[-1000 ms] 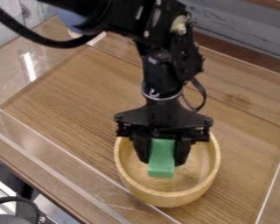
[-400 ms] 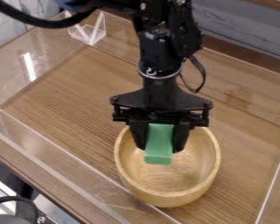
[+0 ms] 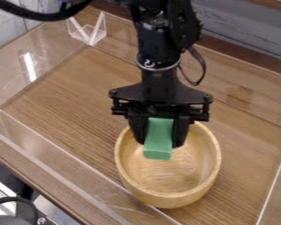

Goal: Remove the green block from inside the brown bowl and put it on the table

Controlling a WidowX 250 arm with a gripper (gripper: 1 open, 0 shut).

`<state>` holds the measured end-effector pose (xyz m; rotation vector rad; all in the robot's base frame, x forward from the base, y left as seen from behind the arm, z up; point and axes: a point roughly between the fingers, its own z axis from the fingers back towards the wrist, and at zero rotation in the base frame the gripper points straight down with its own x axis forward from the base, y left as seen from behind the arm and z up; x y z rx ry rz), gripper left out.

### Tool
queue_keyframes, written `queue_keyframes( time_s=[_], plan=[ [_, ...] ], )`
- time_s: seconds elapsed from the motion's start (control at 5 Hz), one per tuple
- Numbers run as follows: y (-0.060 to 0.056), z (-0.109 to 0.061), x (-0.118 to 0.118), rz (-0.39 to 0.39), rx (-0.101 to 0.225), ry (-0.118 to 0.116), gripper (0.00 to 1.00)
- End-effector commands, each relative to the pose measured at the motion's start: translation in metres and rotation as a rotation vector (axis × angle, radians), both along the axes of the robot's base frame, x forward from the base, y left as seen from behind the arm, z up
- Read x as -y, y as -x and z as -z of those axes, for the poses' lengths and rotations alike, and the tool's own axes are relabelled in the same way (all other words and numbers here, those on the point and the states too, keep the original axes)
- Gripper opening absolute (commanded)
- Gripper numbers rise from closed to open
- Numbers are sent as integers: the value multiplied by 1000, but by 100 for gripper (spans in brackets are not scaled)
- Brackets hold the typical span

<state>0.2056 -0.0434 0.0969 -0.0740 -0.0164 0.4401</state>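
My gripper (image 3: 162,126) points straight down over the brown bowl (image 3: 169,190) and is shut on the top end of the green block (image 3: 161,143). The block hangs upright from the fingers, its lower end inside the bowl's rim and above the bowl's floor. The bowl is light tan wood with a thick rim and sits near the front of the table (image 3: 73,97). The black arm rises from the gripper toward the top of the view.
Clear acrylic walls (image 3: 38,54) line the table's left and back edges, with a small clear stand (image 3: 88,31) at the back left. Bare wood-grain surface lies left of and behind the bowl. The table's front edge runs close below the bowl.
The gripper has risen with the green block still in it, lifting the block off the bowl's floor. The bowl has stayed put.
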Motion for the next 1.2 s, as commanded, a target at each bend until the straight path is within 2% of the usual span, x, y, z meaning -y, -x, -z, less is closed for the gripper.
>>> queue_keyframes(
  time_s=[0.0,1.0],
  plan=[
    [-9,-18,-1,-2,66,10,0],
    [-8,-29,-3,49,68,11,0]
  ],
)
